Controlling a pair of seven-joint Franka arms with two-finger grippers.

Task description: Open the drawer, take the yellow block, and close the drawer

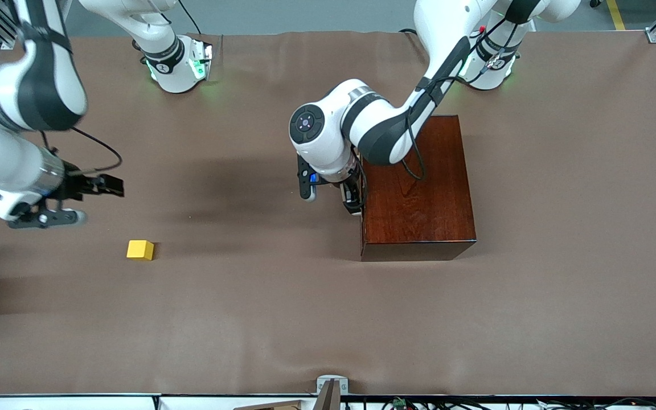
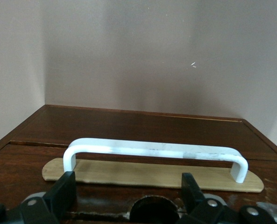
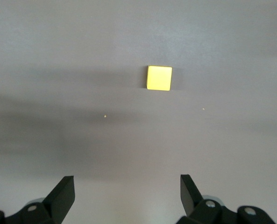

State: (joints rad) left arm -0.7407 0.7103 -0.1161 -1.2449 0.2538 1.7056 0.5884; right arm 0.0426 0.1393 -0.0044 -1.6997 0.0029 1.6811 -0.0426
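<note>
While drawer (image 2: pixel 152 173) sits shut, left claw (image 2: pixel 129 189) open at handle (image 2: pixel 154 150), right claw (image 3: pixel 126 193) open over table (image 1: pixel 282 319), yellow block (image 1: pixel 140 249) nearby.

You'll find nothing to read here — no words, brand names or numbers on the wooden box (image 1: pixel 417 188), the drawer (image 2: pixel 152 173), the yellow block (image 1: pixel 140 250) or the table (image 1: pixel 259 319) — none legible on either arm.

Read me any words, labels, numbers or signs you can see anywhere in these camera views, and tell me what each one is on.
None can be read.
Wooden box, its white handle, the yellow block and the brown table cover: no writing.
Small mark on the right arm's base: too small to read.
Left pincer and right pincer: no labels.
</note>
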